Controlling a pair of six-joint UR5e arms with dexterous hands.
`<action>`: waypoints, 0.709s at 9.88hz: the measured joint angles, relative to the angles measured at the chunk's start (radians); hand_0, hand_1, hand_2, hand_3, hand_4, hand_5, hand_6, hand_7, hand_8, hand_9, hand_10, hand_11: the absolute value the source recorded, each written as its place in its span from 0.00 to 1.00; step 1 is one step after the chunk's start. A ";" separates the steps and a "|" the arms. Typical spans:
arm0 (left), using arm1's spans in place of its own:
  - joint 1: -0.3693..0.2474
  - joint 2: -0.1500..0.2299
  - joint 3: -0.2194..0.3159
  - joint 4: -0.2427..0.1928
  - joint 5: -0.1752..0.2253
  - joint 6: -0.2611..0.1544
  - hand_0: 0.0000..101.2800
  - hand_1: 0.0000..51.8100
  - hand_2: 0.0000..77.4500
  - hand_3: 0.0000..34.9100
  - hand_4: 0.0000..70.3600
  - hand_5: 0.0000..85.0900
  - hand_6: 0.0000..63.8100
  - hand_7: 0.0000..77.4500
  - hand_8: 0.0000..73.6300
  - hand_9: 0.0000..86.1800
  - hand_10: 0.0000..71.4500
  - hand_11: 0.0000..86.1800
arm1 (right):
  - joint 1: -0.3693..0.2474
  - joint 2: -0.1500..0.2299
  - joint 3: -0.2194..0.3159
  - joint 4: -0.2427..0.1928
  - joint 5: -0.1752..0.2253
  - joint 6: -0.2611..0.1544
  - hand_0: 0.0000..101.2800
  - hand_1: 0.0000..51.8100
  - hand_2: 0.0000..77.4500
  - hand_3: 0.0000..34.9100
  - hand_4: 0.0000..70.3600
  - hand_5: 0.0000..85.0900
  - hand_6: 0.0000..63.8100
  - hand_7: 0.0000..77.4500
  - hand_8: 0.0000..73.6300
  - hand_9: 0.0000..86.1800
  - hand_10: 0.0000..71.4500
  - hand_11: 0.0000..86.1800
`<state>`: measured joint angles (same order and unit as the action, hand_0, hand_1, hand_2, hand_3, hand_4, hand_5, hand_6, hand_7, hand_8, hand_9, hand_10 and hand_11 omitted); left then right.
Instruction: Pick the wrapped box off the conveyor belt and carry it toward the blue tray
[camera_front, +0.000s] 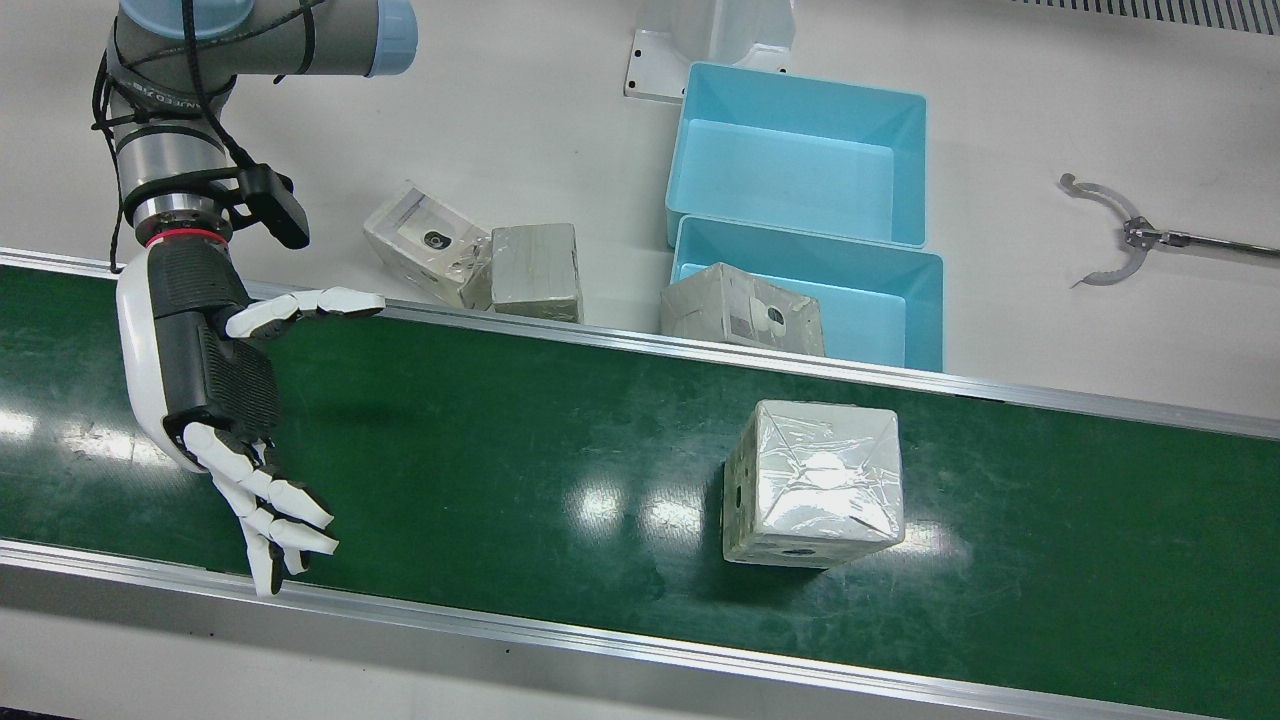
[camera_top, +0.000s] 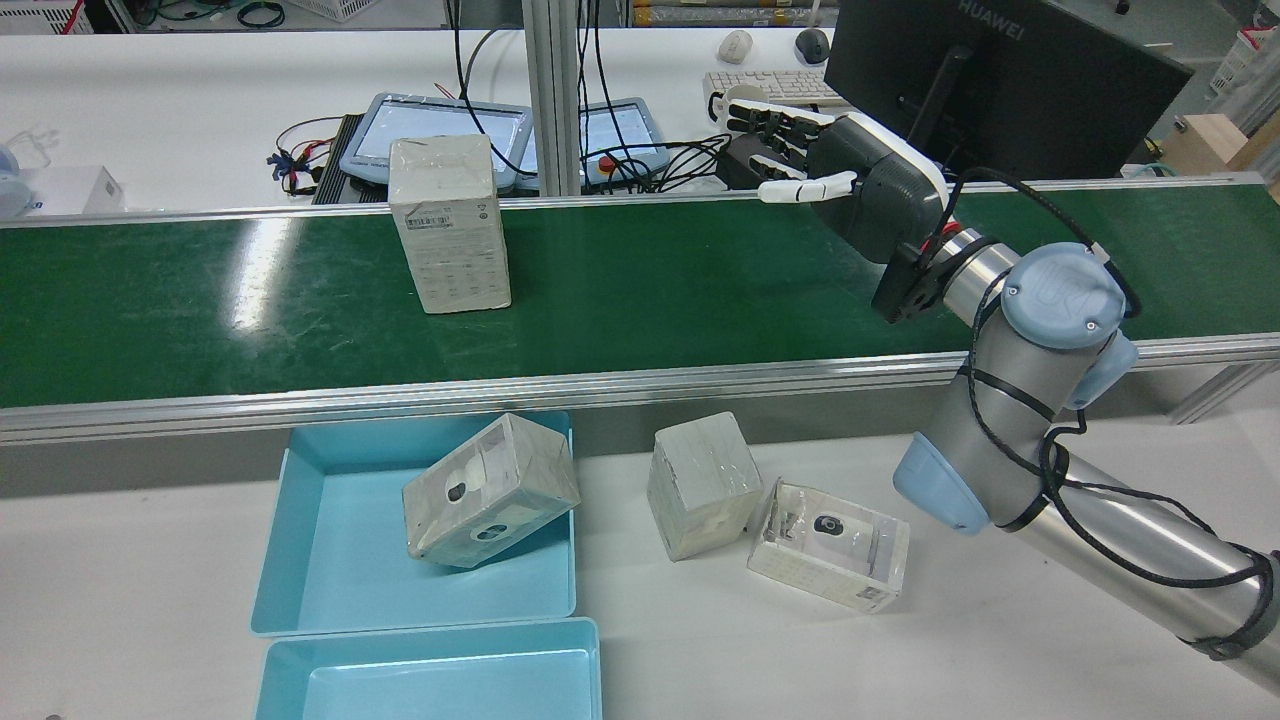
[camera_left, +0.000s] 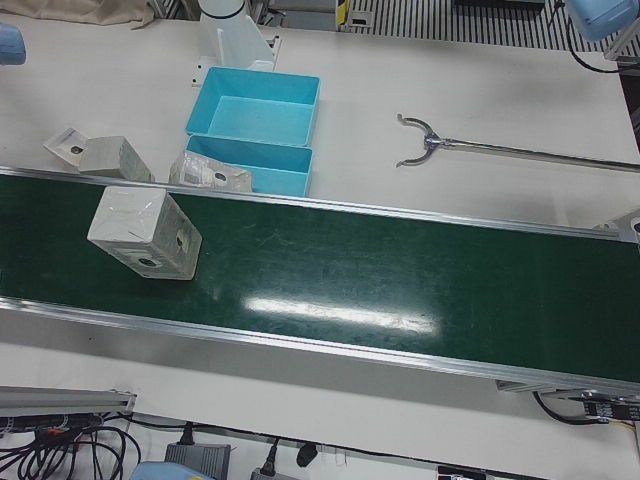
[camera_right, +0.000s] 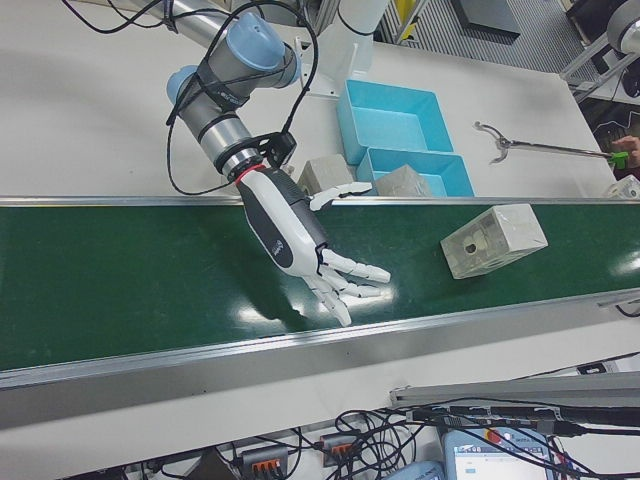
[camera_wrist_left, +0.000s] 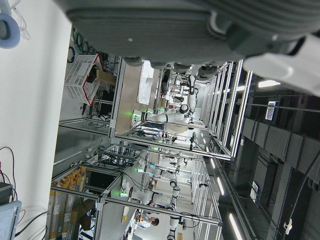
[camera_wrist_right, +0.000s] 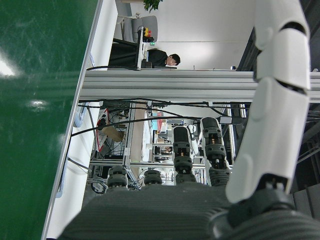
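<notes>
Right hand (camera_front: 215, 380): fingers spread, holding nothing, over conveyor belt (camera_front: 500, 440), left of frame in front view. Left hand (camera_wrist_left: 210, 30): seen only in its own view, cropped close; fingers' state cannot tell. Wrapped box (camera_front: 815, 483): upright on belt, long axis vertical, well apart from right hand. Blue tray (camera_front: 880, 300): on surface beyond belt, partly hidden by another box (camera_front: 742, 308).

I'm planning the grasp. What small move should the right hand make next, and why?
Probably stay nearly still while the belt brings the wrapped box closer. The right hand hovers open over the conveyor belt, well short of the box, which stands alone and untouched.
</notes>
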<state>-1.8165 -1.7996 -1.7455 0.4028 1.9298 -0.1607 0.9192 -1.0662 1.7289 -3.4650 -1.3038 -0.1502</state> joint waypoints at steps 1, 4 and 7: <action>0.000 0.000 0.000 0.000 0.000 0.000 0.00 0.00 0.01 0.00 0.00 0.01 0.00 0.01 0.00 0.00 0.00 0.00 | 0.000 0.001 0.000 0.000 0.005 0.000 0.44 0.19 0.21 0.37 0.44 0.08 0.06 0.27 0.01 0.04 0.05 0.09; 0.000 0.000 0.000 0.000 0.000 0.000 0.00 0.00 0.01 0.00 0.00 0.01 0.00 0.01 0.00 0.01 0.01 0.00 | 0.000 0.003 0.005 0.000 0.015 0.001 0.44 0.18 0.21 0.40 0.40 0.10 0.06 0.27 0.01 0.04 0.06 0.07; 0.000 0.000 0.000 0.000 0.000 0.000 0.00 0.00 0.01 0.00 0.00 0.01 0.00 0.01 0.01 0.01 0.01 0.00 | 0.005 0.001 0.038 -0.001 0.016 0.004 0.44 0.19 0.21 0.50 0.42 0.10 0.06 0.27 0.01 0.04 0.05 0.08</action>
<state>-1.8165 -1.7996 -1.7456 0.4028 1.9298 -0.1607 0.9237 -1.0648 1.7666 -3.4661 -1.2880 -0.1461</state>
